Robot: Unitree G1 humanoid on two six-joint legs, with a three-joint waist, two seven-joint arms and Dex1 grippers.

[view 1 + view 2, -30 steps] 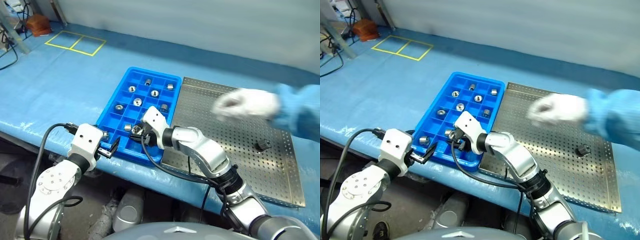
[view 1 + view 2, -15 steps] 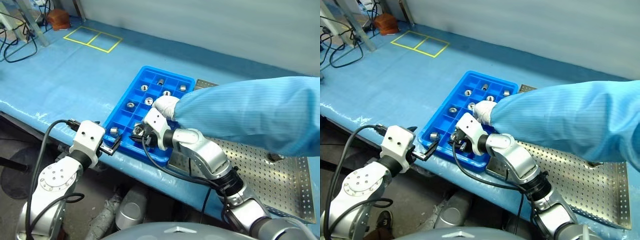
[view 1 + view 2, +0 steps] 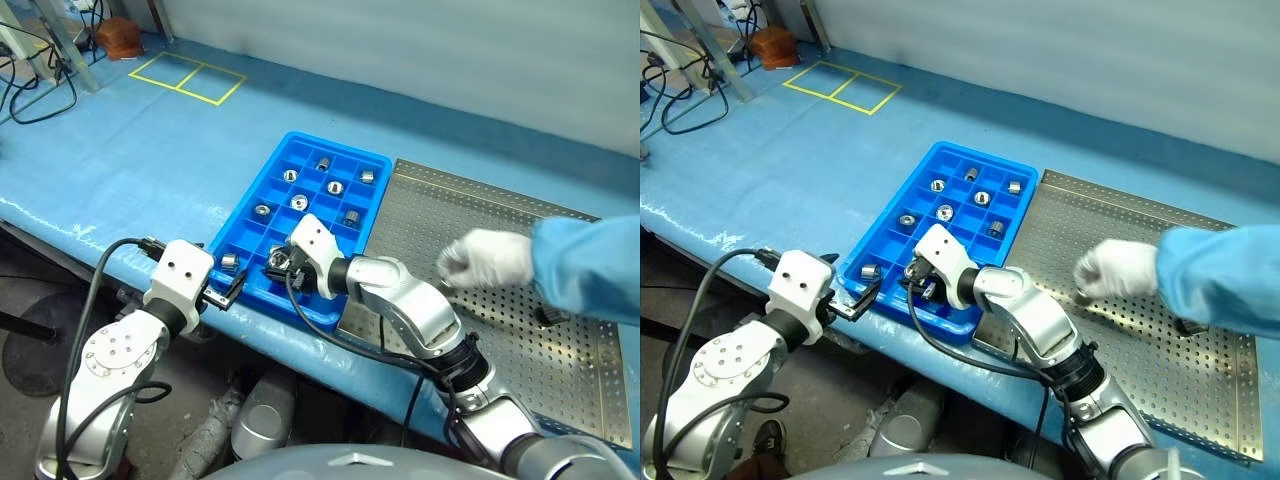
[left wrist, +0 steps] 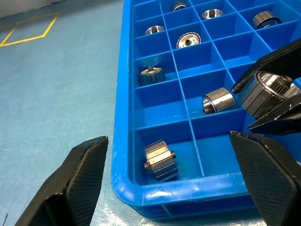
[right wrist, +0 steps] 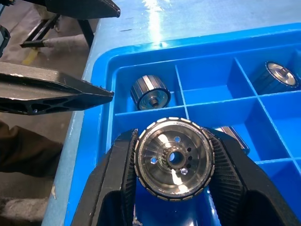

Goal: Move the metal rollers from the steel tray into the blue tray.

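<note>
The blue tray (image 3: 240, 228) lies on the blue table cover and has metal rollers (image 3: 298, 201) in several of its compartments. One roller (image 4: 160, 161) sits in the near corner cell. My right gripper (image 3: 277, 262) hovers over the tray's near cells, shut on a ribbed metal roller (image 5: 173, 157) that faces its wrist camera. Just off the tray's near left corner, my left gripper (image 3: 228, 290) is open and holds nothing. To the right of the blue tray lies the steel tray (image 3: 420, 200), with a small dark piece (image 3: 1188, 326) on it.
A person's white-gloved hand (image 3: 490, 258) with a blue sleeve (image 3: 590, 280) reaches over the middle of the steel tray. Yellow tape squares (image 3: 185, 78) mark the far left of the table. The table's front edge runs just below the blue tray.
The person's arm, stretched over the blue tray half a second ago, has drawn back over the steel tray. Both grippers have stayed in place; the view itself shifted earlier.
</note>
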